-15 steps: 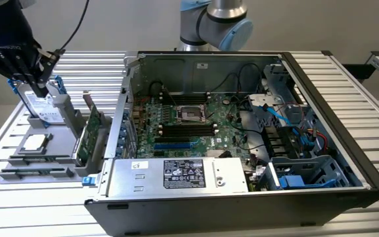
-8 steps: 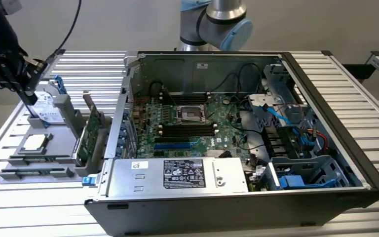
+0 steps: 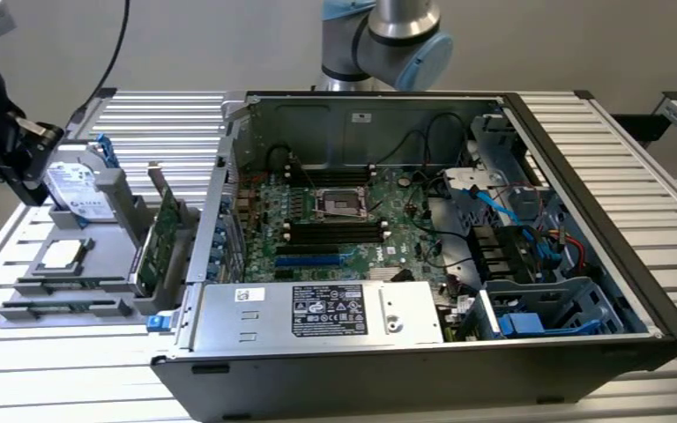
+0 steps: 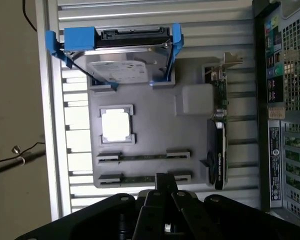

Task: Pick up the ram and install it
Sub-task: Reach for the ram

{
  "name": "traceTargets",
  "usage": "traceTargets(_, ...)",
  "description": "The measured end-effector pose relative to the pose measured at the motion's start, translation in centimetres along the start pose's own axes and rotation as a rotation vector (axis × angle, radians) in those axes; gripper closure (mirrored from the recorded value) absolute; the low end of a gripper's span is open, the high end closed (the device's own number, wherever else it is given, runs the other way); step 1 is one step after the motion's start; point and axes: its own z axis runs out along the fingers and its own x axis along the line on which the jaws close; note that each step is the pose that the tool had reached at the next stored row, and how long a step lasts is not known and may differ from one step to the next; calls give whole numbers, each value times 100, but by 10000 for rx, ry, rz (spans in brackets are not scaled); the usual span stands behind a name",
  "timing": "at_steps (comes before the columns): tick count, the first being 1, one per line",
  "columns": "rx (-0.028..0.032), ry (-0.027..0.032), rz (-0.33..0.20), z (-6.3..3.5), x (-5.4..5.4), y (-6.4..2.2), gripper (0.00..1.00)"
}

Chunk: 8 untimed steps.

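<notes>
Two ram sticks, thin green strips on edge, sit in the slots of a grey holder tray [image 4: 155, 125]: one ram stick [image 4: 142, 157] and a second one [image 4: 140, 178] beside it. My gripper [image 4: 166, 182] hangs above the tray close to the second stick, its black fingers drawn together with nothing between them. In the exterior view the gripper [image 3: 18, 150] is at the far left over the tray [image 3: 92, 264]. The open computer case [image 3: 433, 220] shows the motherboard with black memory slots [image 3: 336, 231] and blue ones [image 3: 313, 260].
On the tray stand a hard drive in a blue caddy [image 4: 121, 52], a square processor [image 4: 116, 125] and a green expansion card with a metal bracket [image 4: 217, 145]. The case wall [image 4: 285, 100] is just past the card. A power supply [image 3: 315, 313] and cables fill the case's front and right.
</notes>
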Motion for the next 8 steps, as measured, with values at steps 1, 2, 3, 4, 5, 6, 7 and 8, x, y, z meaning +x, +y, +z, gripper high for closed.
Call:
traceTargets(1, -2, 0, -6, 2, 4, -22, 89)
traceTargets(2, -2, 1, -14, 3, 8, -34, 89)
traceTargets(3, -2, 2, -12, 3, 13, -35, 89)
traceTargets(4, -2, 1, -12, 3, 12, -35, 89)
traceTargets(5, -2, 0, -13, 3, 12, -36, 89)
traceTargets(6, -2, 1, -14, 3, 12, -36, 89)
traceTargets(7, -1, 1, -14, 3, 12, -36, 89)
traceTargets(8, -1, 1, -14, 3, 12, -36, 89)
